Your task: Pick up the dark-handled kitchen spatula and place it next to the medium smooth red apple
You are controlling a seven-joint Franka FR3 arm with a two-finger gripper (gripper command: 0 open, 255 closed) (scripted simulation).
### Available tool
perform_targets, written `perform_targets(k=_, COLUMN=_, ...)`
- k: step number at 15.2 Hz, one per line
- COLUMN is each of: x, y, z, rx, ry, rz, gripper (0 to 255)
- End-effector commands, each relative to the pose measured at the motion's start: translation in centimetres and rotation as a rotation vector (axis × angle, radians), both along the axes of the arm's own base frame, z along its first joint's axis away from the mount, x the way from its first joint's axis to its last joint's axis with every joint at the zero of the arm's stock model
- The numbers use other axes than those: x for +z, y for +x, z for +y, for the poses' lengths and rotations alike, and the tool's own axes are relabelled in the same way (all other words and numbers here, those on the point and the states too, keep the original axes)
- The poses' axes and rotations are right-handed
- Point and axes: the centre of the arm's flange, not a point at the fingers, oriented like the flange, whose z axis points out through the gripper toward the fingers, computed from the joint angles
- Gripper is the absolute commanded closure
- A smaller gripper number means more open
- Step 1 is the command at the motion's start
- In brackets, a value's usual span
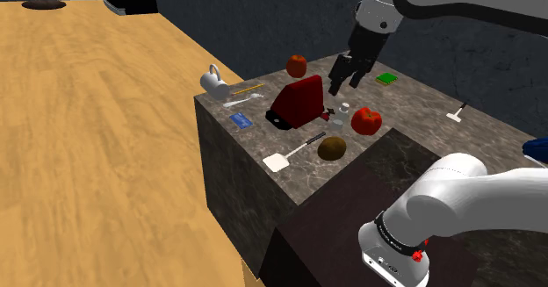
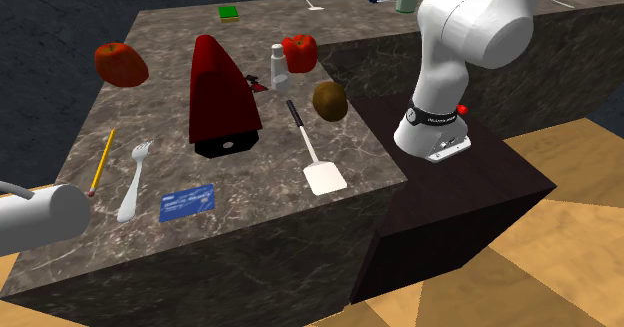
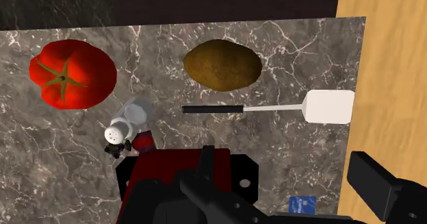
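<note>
The spatula (image 1: 295, 151) lies flat near the counter's front edge, with a dark handle (image 2: 296, 116) and a white blade (image 2: 325, 178). In the wrist view the spatula (image 3: 267, 108) rests beside a brown potato (image 3: 222, 65). The red apple (image 1: 297, 65) sits at the far side of the counter, beyond a red wedge-shaped object (image 1: 299, 101); in the second exterior view the apple (image 2: 121, 63) is at the upper left. My gripper (image 1: 344, 83) hangs open well above the counter, over the wedge and a small bottle (image 1: 342, 111). Its fingers (image 3: 390, 188) stand apart, holding nothing.
A red tomato (image 1: 366, 120) and the potato (image 1: 331, 148) flank the spatula's handle end. A white mug (image 1: 213, 82), a fork (image 2: 133, 180), a pencil (image 2: 103, 160) and a blue card (image 2: 187, 202) lie past the wedge. A green sponge (image 1: 386, 79) sits far back. Wooden floor (image 1: 88, 154) lies below.
</note>
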Motion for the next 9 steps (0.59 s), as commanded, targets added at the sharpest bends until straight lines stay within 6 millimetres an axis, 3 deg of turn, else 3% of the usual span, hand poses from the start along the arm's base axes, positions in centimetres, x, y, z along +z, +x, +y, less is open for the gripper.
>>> perform_targets(k=1, x=0.0, y=0.0, z=0.0, rx=0.0, ry=0.0, rz=0.0, gripper=0)
perform_targets(k=9, x=-10.0, y=1.5, z=3.9, rx=-0.757, ry=-0.024, rz=0.004, gripper=0)
